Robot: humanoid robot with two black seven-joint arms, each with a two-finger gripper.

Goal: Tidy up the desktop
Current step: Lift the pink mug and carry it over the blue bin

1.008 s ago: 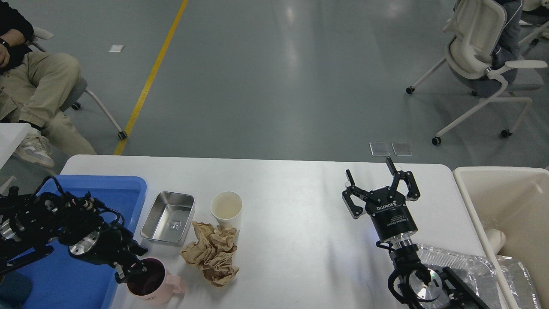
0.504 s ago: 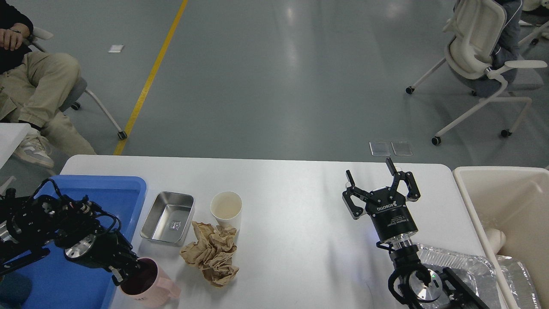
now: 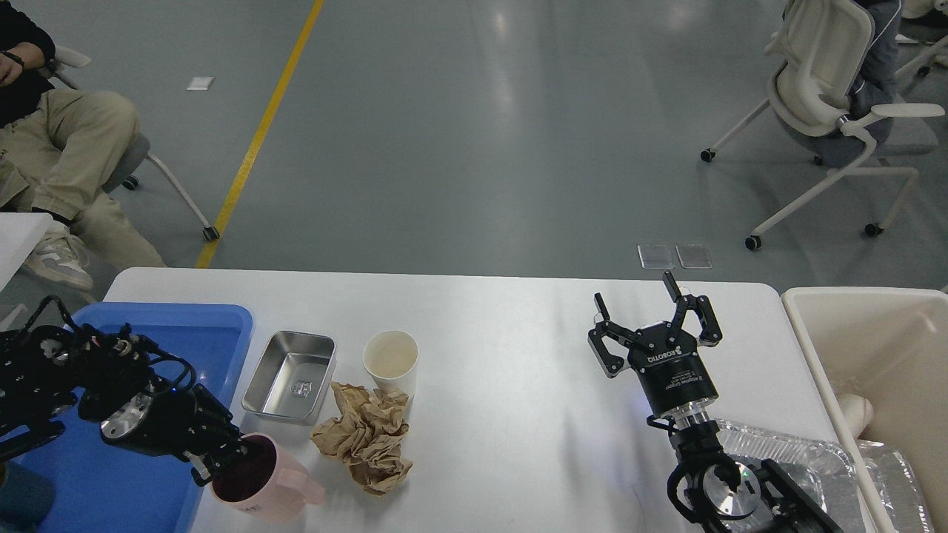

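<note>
The worktop (image 3: 503, 348) fills the lower part of my view, white, smooth and rigid; it is nothing I lift, only what I clear. My left gripper (image 3: 222, 457) sits at the rim of the pink mug (image 3: 263, 481) near the front left edge, just beside the blue tray (image 3: 222, 326). It looks clamped on the near rim wall, one finger seemingly inside, though dark parts blur there. I judge the mug stiff, glazed and fairly slippery, with some weight and breakable if dropped; rim wall or handle are the sensible holds.

The brown crumpled paper (image 3: 366, 437) lies just right of the mug, touching the foot of the paper cup (image 3: 391, 361). Both are light and soft; the cup would crush under a hard pinch, so I'd take it low on its side. The steel pan (image 3: 290, 375) stands between tray and cup: stiff, slick, best taken by a side wall.

My right gripper (image 3: 644, 311) hovers open and empty over the worktop's right part, near the cream bin (image 3: 807, 326). Its body reads "ROBOTIQ". A mark inside the pan's floor is too small to read.
</note>
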